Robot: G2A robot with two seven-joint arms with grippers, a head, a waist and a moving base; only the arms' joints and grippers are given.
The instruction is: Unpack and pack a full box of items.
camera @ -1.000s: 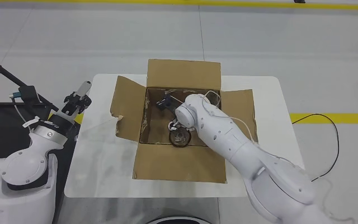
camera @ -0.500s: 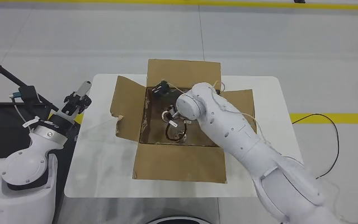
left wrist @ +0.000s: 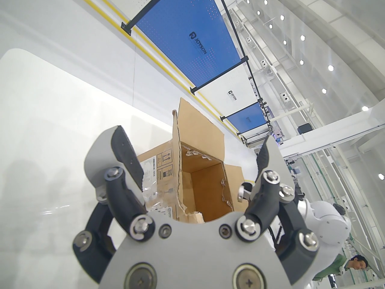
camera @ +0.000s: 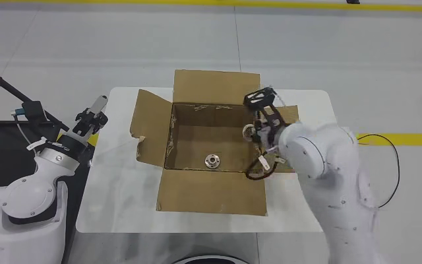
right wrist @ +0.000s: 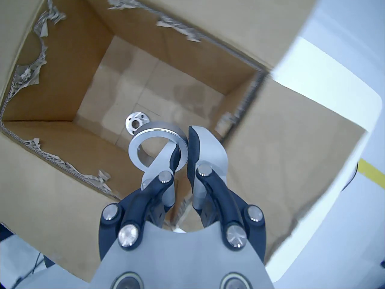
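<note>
The fingers [right wrist: 207, 147] of the right gripper [right wrist: 182, 149] are pinching the wall of a metal ring [right wrist: 159, 133], one finger sitting inside the hole and the other pressing from outside. The ring is hanging over the open box [right wrist: 192, 61], close to its right wall and above the rim. A flanged metal disc [right wrist: 137, 121] is lying on the box floor below.

The grip is taking only a short stretch of smooth metal (a narrow bite for a heavy-looking part), so the ring is likely to pivot between the pads or slip out if the arm is swinging quickly. A drop from here is probably landing it back in the box, perhaps on the disc. Travelling right at too low a height is risking a catch on the torn rim or the right flap, dragging the box across the counter [camera: 119, 198].

The left gripper [left wrist: 194, 144] is hovering spread and empty at the counter's left edge, well apart from the box.
</note>
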